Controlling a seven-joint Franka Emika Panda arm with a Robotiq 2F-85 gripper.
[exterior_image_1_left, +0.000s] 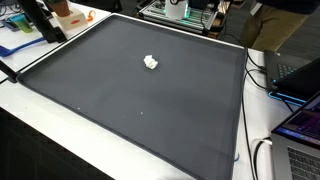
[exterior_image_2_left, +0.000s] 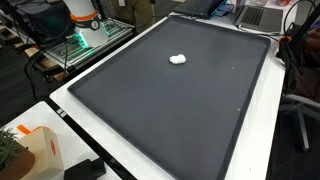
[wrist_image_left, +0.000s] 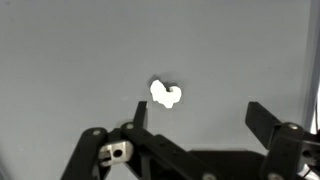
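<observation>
bench: a white bench carries everything; it shows as a pale border around the mat in both exterior views and barely shows in the wrist view.
mat: a large dark grey rectangular mat covers nearly the whole bench top. All four of its edges show in an exterior view. The wrist view shows plain grey mat with an edge along one side.
arm base: a white arm base with an orange band stands beyond one mat edge.
laptops: open laptops and cables lie off the mat along one side, seen in that exterior view.
box: an orange and white box sits at a bench corner, off the mat.
jaws: black and set wide apart, holding nothing. They show only in the wrist view, low in the picture, with one finger upright near the lump.
lump: a small white crumpled lump lies alone on the mat, well apart from every edge, also in. In the wrist view the lump lies just beyond the fingertips, nearer that finger and not touching it.
open room: bare mat surrounds the lump on all sides.
</observation>
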